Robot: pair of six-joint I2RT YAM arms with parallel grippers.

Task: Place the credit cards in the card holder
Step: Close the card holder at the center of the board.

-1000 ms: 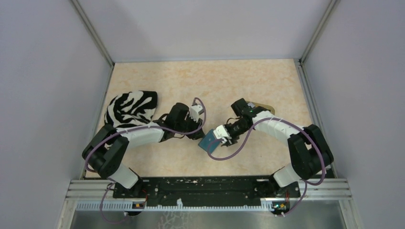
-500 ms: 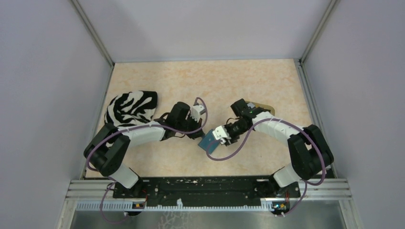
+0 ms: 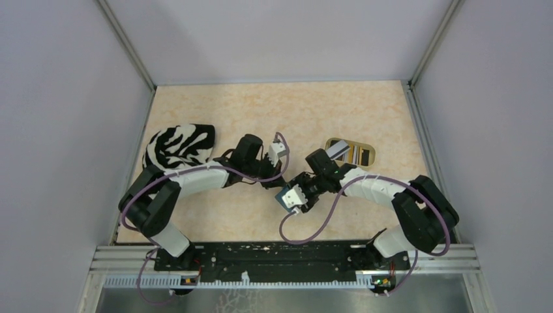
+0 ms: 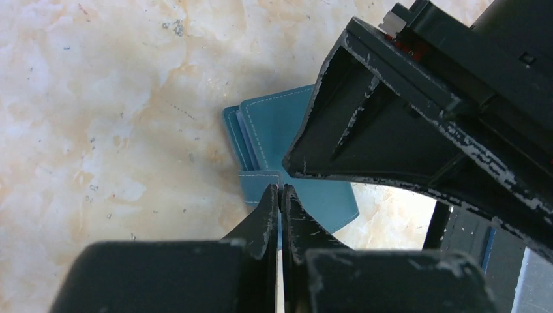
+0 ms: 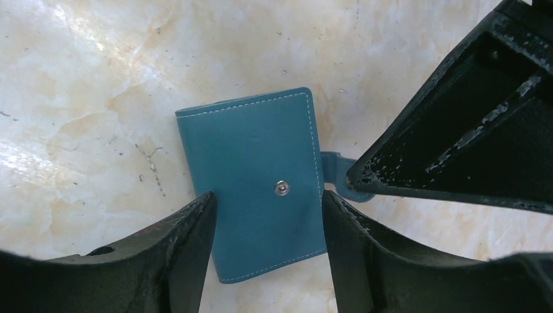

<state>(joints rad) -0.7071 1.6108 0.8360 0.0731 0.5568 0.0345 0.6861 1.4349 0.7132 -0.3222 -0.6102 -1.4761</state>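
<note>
The teal card holder [image 5: 251,189] lies closed and flat on the table, snap stud up; in the top view [image 3: 283,196] it is mostly hidden under the grippers. My left gripper [image 4: 280,190] is shut on the holder's small snap tab [image 5: 331,168] at its edge. My right gripper [image 5: 264,199] is open, with one finger on either side of the holder, just above it. The credit cards [image 3: 347,150], grey, gold and dark striped, lie in the beige oval tray [image 3: 373,154] at the back right. No card is in either gripper.
A zebra-patterned cloth [image 3: 179,147] lies at the left beside the left arm. Grey walls close in the table on the left, right and back. Both grippers [image 3: 275,185] crowd together at the table's middle.
My right arm has swung toward the near left, uncovering the tray of cards, and its open fingers now straddle the holder. My left gripper has shifted slightly right, still on the tab.
</note>
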